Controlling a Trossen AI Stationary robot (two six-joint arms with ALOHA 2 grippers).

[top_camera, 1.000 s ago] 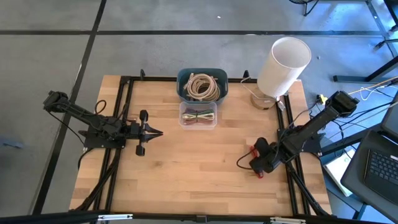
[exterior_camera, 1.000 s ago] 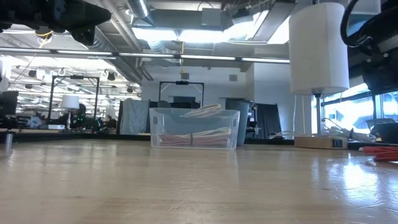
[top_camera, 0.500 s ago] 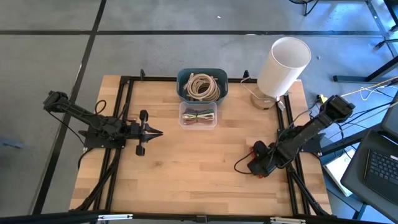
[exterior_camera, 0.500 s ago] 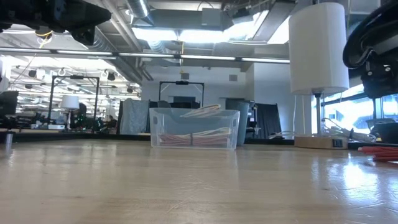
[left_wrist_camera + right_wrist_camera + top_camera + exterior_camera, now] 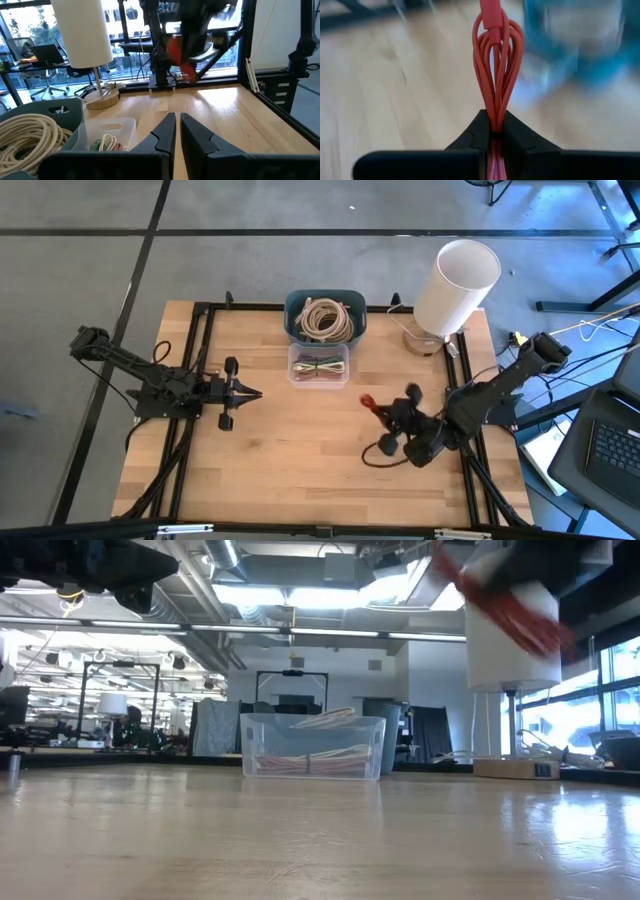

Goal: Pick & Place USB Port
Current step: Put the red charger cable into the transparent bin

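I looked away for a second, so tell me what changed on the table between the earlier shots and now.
The right gripper closed on the coiled red USB cable that lay near the table's right edge, lifted it off the wood and swung it toward the middle, nearer the clear bin. The left gripper stayed shut and parked at the left; the clear bin, the blue bin of beige cable and the lamp did not move.

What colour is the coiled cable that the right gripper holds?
Red. The coiled cable, pinched in the right gripper, shows best in the right wrist view.
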